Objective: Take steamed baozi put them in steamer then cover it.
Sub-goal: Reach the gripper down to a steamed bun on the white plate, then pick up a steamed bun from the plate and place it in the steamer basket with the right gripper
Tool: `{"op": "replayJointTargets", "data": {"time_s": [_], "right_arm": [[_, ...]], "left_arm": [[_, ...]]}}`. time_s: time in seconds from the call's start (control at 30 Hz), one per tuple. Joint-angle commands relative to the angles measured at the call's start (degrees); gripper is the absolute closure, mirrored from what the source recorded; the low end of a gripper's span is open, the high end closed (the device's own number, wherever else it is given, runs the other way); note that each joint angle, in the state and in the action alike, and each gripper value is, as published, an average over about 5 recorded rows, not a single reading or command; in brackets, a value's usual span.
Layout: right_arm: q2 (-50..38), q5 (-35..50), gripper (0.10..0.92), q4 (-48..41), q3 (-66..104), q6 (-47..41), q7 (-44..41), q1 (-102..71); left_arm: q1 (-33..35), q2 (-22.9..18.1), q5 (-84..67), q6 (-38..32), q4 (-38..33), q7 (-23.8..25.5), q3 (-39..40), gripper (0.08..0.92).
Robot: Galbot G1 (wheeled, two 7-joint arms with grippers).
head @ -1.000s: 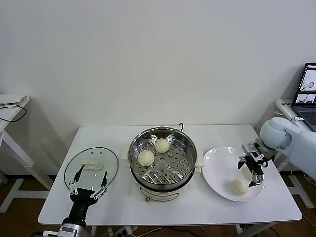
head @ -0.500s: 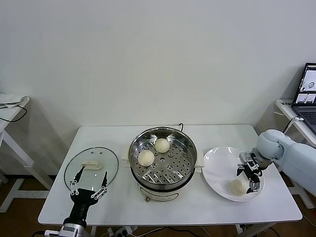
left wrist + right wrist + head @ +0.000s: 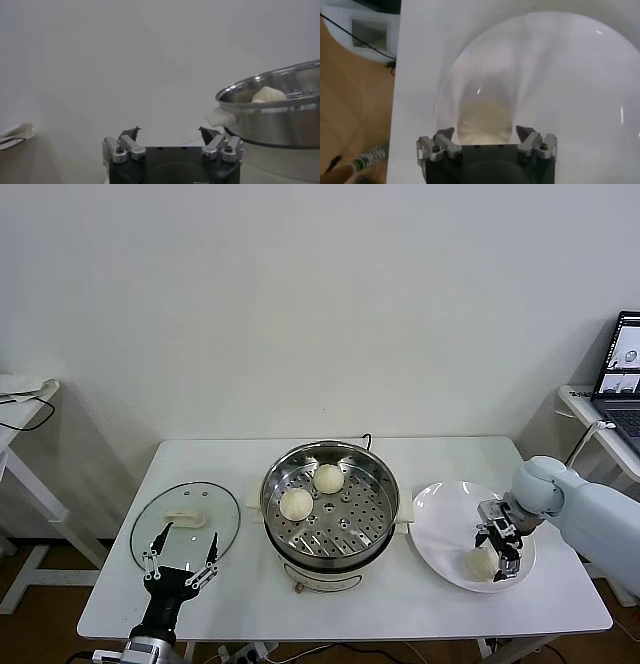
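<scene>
On the white desk (image 3: pixel 400 604), head view: the steamer (image 3: pixel 329 502) stands at centre, uncovered. Two buns sit on its perforated tray, one (image 3: pixel 328 477) toward 12 o'clock, the other (image 3: pixel 296 504) toward 9 o'clock, close together but not touching. The glass lid (image 3: pixel 185 525) lies flat on the desk at 9 o'clock of the steamer, white handle up. The white plate (image 3: pixel 445 524) lies at 3 o'clock of the steamer, just beside it. A third bun (image 3: pixel 483 563) rests on the plate toward its 5 o'clock side. The right claw (image 3: pixel 502 552) is down over this bun, fingers apart, one on each side of it; contact cannot be judged from here. The left claw (image 3: pixel 180 559) is parked at the lid's 6 o'clock edge, fingers spread apart, holding nothing. A laptop (image 3: pixel 622 374) stands on a side table at far right.

Left wrist view: left claw (image 3: pixel 170 134) with both finger tips well apart, nothing between them. Beyond it the steamer (image 3: pixel 280 120) shows side-on, shiny rim above a white base, and the top of one bun (image 3: pixel 268 94) shows above the rim.

Right wrist view: right claw (image 3: pixel 485 134) open, its fingers (image 3: pixel 446 134) straddling the bun (image 3: pixel 484 122), which lies on the plate (image 3: pixel 560 75) between the two tips. Whether the tips touch the dough cannot be told.
</scene>
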Motion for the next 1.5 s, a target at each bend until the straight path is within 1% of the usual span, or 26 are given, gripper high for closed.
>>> {"op": "replayJointTargets", "data": {"time_s": [0.03,0.1,0.17,0.37,0.6,0.8,0.97,1.13,1.33,1.5], "right_arm": [[0.6,-0.9,0.353,-0.6,0.8,0.3,0.1,-1.0],[0.7,-1.0,0.389,-0.8,0.9,0.4,0.2,-1.0],[0.7,-1.0,0.402,-0.8,1.0,0.5,0.2,-1.0],[-1.5,2.4,0.406,0.4,-1.1,0.5,-0.6,3.7],[-5.6,10.0,0.403,3.4,-10.5,2.1,-2.8,21.1],[-5.1,16.0,0.399,6.1,-22.0,6.4,-4.5,40.8],[-1.5,20.1,0.400,9.0,-30.5,13.7,-5.5,54.2],[4.0,19.5,0.403,12.7,-35.5,20.8,-4.5,61.3],[12.2,18.0,0.401,16.5,-39.8,28.3,1.7,64.8],[18.6,15.7,0.398,16.8,-41.3,32.1,5.9,64.2]], "left_arm": [[-0.1,-0.1,0.1,0.0,0.2,0.0,0.1,0.177],[0.0,-0.2,0.2,-0.1,0.3,0.0,0.1,0.177],[0.0,-0.2,0.2,-0.1,0.3,0.0,0.1,0.177],[0.3,-0.2,0.3,0.0,-0.1,0.0,0.1,0.177],[0.6,0.0,0.4,0.1,-0.8,0.0,0.3,0.177],[0.7,0.2,0.5,0.1,-1.0,0.0,0.4,0.177],[0.9,0.4,0.7,0.1,-1.1,0.0,0.5,0.177],[1.0,0.4,0.8,0.0,-1.0,0.0,0.5,0.177],[1.1,0.3,0.6,0.0,-1.7,0.0,0.3,0.177],[1.0,0.4,0.3,0.0,-1.8,0.1,-0.4,0.177]]}}
